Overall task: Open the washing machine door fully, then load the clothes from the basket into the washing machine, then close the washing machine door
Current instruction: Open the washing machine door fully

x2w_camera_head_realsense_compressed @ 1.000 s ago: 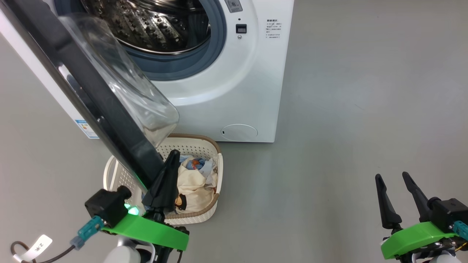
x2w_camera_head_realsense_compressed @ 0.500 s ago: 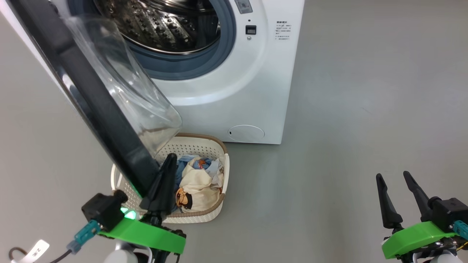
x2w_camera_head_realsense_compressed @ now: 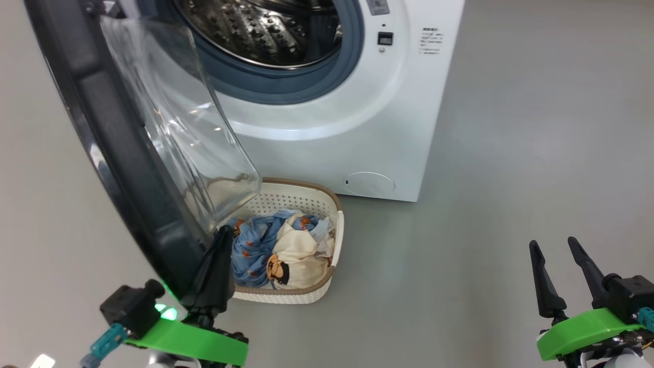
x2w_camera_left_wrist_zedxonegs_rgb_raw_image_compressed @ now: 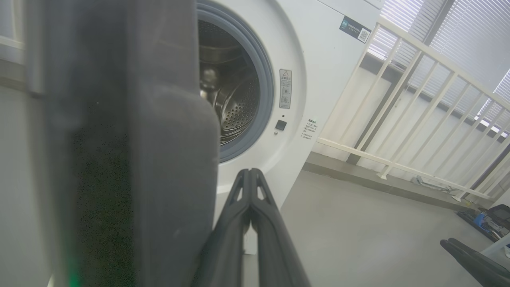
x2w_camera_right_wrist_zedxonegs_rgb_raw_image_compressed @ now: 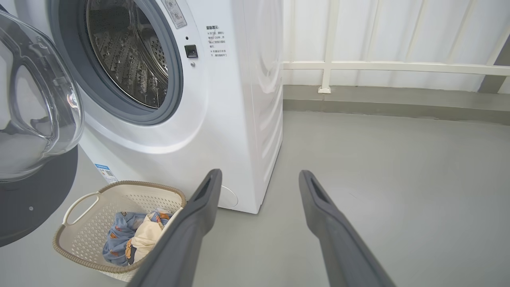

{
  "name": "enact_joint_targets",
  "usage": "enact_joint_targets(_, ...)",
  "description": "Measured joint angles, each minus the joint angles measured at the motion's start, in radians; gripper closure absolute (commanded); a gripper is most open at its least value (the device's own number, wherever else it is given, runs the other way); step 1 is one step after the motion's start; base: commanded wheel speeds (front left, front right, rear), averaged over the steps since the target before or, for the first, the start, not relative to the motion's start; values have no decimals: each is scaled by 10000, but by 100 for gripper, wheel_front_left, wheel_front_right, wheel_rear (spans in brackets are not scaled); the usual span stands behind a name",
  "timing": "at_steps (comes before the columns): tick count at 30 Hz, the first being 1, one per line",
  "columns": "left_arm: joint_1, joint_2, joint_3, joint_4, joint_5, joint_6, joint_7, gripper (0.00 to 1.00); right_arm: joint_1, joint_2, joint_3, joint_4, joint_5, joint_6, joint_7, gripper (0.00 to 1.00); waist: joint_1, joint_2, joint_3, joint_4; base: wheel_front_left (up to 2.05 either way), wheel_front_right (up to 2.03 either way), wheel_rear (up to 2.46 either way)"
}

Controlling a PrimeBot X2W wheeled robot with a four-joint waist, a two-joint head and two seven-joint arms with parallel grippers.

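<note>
Centrally, the big white boxy front-loading washing machine [x2w_camera_head_realsense_compressed: 352,128] stands on the grey floor [x2w_camera_head_realsense_compressed: 511,153], far and slightly left. Its perforated steel drum [x2w_camera_head_realsense_compressed: 265,25] is exposed inside a grey-blue gasket [x2w_camera_head_realsense_compressed: 286,87]. Its large round door [x2w_camera_head_realsense_compressed: 117,153], with a glossy black rim and a bulging clear glass bowl [x2w_camera_head_realsense_compressed: 189,128], hangs open to the left. It is swung well away from the opening and overhangs the small cream perforated plastic basket [x2w_camera_head_realsense_compressed: 296,200] with a brown woven-look rim, which sits on the floor just in front of the machine's lower left. Inside the basket lie the clothes [x2w_camera_head_realsense_compressed: 271,248]: a light blue printed garment on the left and a cream one with a cartoon face on the right, none yet loaded. The left tool [x2w_camera_head_realsense_compressed: 223,236], two long dark fingers on a green mount, has its fingers pressed together, holding nothing, and lies along the inner side of the door's near lower rim. The right tool [x2w_camera_head_realsense_compressed: 553,243], of the same build, hovers near right with fingers spread apart and empty, well clear of everything.

Step in hand, as judged: finishing the door's swing. A steady leftward push with the flat of the closed fingers, low on the rim and clear of the glass, should carry the door to its stop. The fingers should pass above the basket so it is not knocked.

Hidden: the hinge and the door's upper part are cut off. The basket's left portion sits behind the door. Actual contact between fingers and rim cannot be confirmed.
</note>
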Motion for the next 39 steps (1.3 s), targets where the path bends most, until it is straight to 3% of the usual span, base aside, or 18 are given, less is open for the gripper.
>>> enact_joint_targets(12, 439, 38, 1139, -58, 368, 290, 0, 100, -2, -31, 50, -36, -4, 0, 0, 0, 0, 0, -5, 716, 0, 0, 0)
enact_joint_targets(24, 549, 42, 2917, 144, 807, 508, 2, 100, 9, -42, -69, -73, -17, 0, 2, 0, 0, 0, -33, 1237, 0, 0, 0)
enact_joint_targets(39, -807, 598, 4796, 1553, 1279, 272, 2, 100, 3, -222, -98, -159, -121, 0, 0, 0, 0, 0, 365, 1449, 0, 0, 0)
